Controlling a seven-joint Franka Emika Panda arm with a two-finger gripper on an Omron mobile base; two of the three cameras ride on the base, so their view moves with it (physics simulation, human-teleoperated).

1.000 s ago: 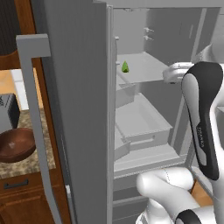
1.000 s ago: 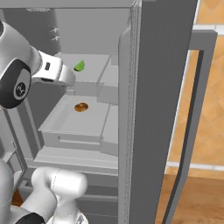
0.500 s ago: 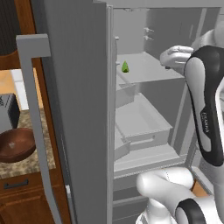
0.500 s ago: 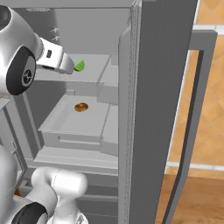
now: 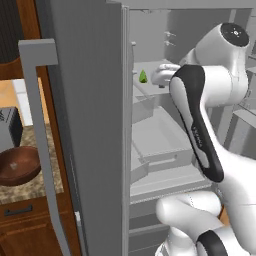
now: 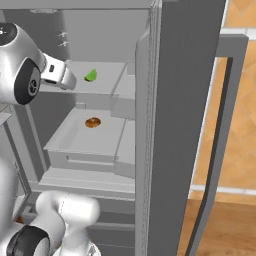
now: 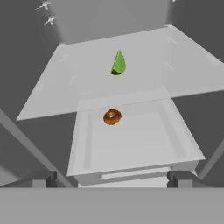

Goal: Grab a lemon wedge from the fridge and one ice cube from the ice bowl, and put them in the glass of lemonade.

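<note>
Left base view: fridge (image 5: pixel 90 125) open, wedge (image 5: pixel 143 76) on its upper shelf, bowl (image 5: pixel 18 165) on the counter. Right base view: wedge (image 6: pixel 90 75) beside the arm's hand. Hand view: gripper (image 7: pixel 112 178) open, wedge (image 7: pixel 118 63) above an orange lump (image 7: pixel 112 117).

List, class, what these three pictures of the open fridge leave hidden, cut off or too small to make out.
- Ice bowl: the left base view's left edge cuts it off; its contents cannot be made out.
- Grey box above it: cut by the same edge.
- Orange lump in the drawer: hidden in the left base view.
- Lemon wedge: small, shape only.
- Fridge interior behind its door, right base view.
</note>
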